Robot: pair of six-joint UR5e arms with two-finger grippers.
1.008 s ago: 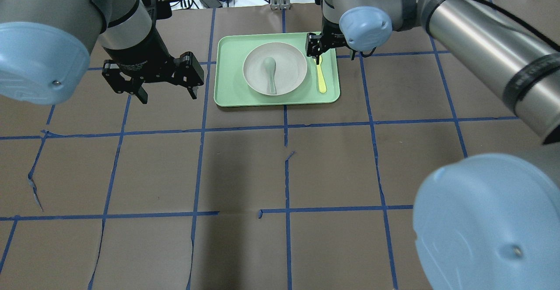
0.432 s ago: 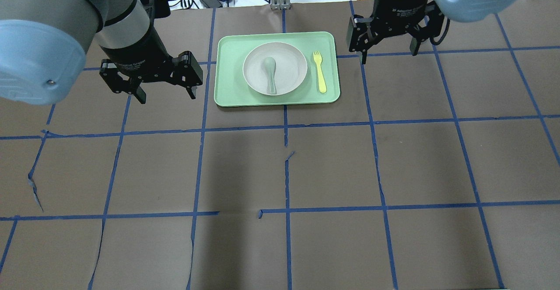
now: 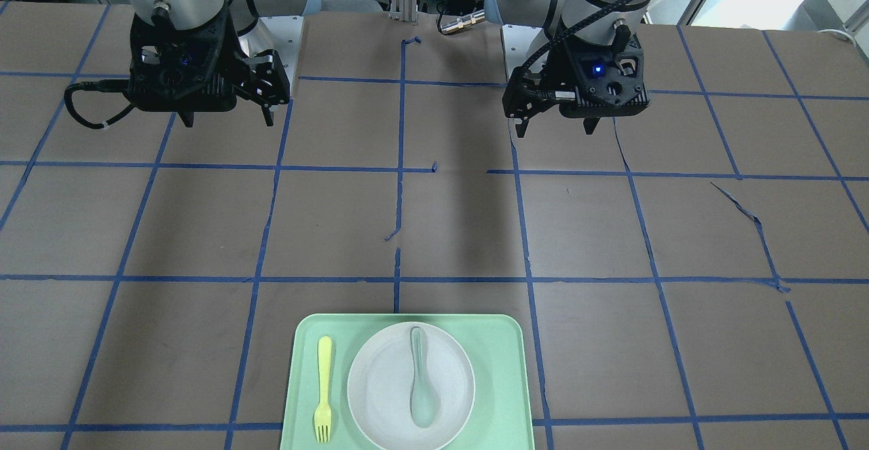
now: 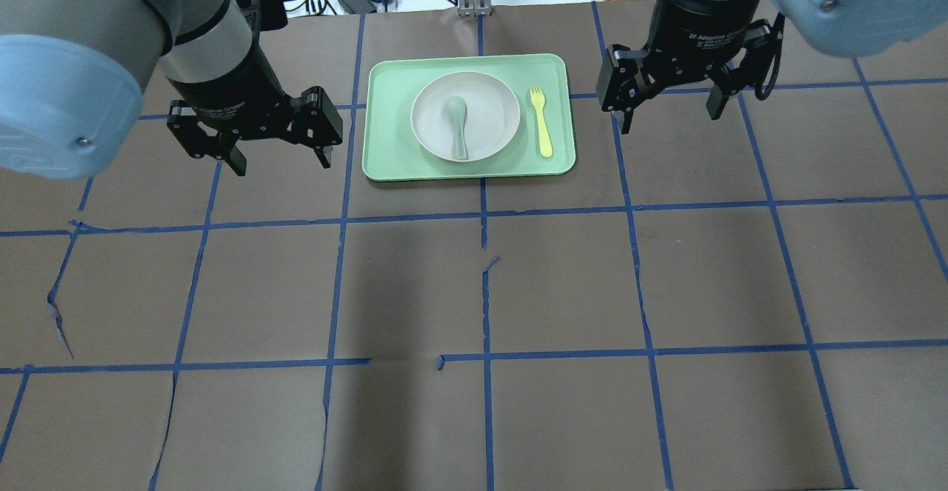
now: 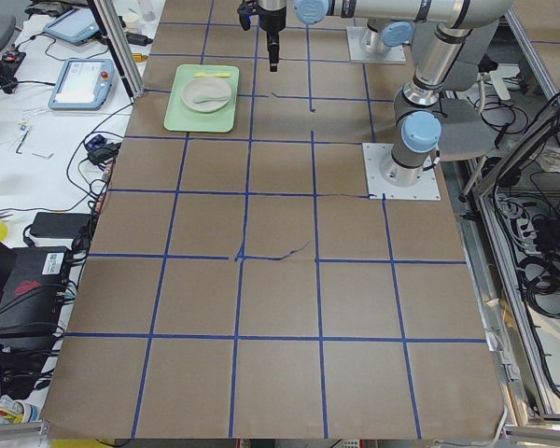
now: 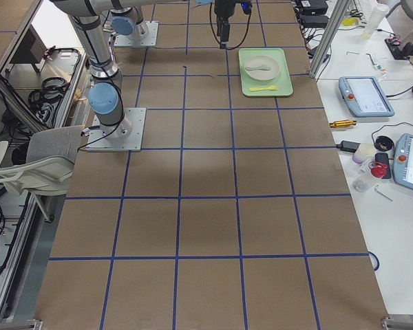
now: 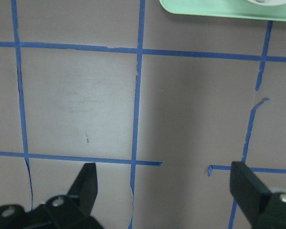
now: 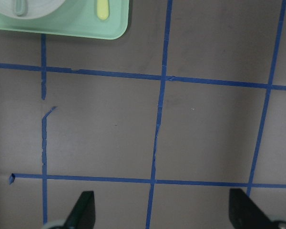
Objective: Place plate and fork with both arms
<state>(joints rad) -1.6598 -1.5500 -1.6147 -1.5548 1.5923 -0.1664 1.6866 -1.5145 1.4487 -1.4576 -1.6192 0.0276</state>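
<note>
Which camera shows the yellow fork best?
The front-facing view: the fork lies nearest, tines clear. Overhead shows it whole but smaller; side views, a speck; right wrist, only its handle tip; left wrist, nothing.

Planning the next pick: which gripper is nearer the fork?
Right. The right gripper hangs near the fork, just off the tray; the left gripper is beyond the plate, opposite side.

Brown table, gridded in blue tape, spreads under both jaws; a white bench with pendants flanks one side.
</note>
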